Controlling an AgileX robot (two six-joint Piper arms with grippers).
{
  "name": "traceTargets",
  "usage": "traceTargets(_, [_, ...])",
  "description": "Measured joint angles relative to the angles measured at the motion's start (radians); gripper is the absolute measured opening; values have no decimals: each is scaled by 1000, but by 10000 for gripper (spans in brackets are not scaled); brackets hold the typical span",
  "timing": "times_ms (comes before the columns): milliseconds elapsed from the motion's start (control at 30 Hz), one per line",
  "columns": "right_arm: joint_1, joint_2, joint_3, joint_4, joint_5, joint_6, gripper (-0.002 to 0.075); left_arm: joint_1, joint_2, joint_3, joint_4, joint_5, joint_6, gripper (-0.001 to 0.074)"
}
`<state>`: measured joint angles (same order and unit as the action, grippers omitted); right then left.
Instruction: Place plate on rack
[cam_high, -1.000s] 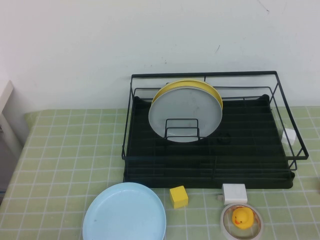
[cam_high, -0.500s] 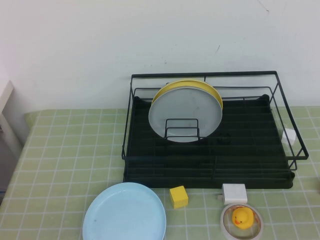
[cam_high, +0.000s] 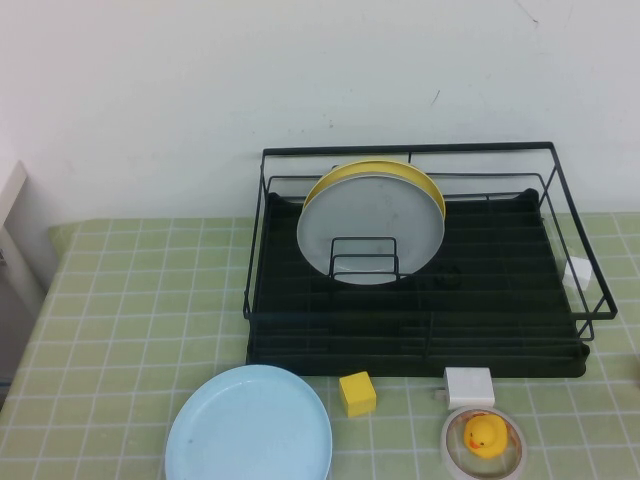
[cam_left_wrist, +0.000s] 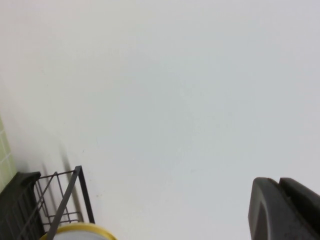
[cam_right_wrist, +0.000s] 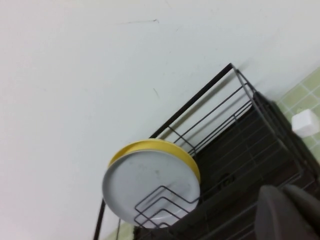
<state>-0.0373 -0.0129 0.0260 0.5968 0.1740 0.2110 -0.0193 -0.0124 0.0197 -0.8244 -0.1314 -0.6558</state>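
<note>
The light-blue plate lies flat on the checked cloth at the front left, in front of the rack. The black wire rack stands behind it and also shows in the right wrist view. Neither arm shows in the high view. My left gripper is raised and faces the white wall, its fingers together and empty. My right gripper is also held high facing the rack, with its fingers together and empty. Both are far from the plate.
A grey-white plate and a yellow plate stand upright in the rack behind the wire loop divider. A yellow cube, a white block and a rubber duck in a dish lie at the front.
</note>
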Motion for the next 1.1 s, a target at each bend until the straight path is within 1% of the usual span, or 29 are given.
traceTargets(133, [0,0,0,16,0,-9,-2,0,0,0,-8,-12,-2,-1])
traceTargets(233, [0,0,0,19,12,-61,-2,0,0,0,-8,-2,14,-1])
traceTargets(300, [0,0,0,21,30,-83,-2,0,7,-2,-8,41,83,-1])
traceTargets(367, [0,0,0,21,44,-90,-2,0,54,-34,6,131,210,-1])
traceTargets(467, [0,0,0,21,58,-97,-2,0,177,-150,78,305,470,-1])
traceTargets(567, [0,0,0,21,70,-100,-2,0,352,-285,195,496,632,-1])
traceTargets(700, [0,0,0,21,74,-102,-2,0,642,-468,319,663,700,-1])
traceTargets(800, [0,0,0,21,79,-102,-2,0,849,-598,355,770,775,11])
traceTargets(867, [0,0,0,21,83,-102,-2,0,974,-680,357,846,856,55])
traceTargets(900, [0,0,0,21,85,-102,-2,0,1039,-715,347,879,902,93])
traceTargets(1000, [0,0,0,21,94,-102,-2,0,1210,-791,289,933,998,230])
traceTargets(1067, [0,0,0,21,100,-102,-2,0,1320,-824,250,941,1050,325])
traceTargets(1100, [0,0,0,21,104,-102,-2,0,1372,-838,233,941,1090,360])
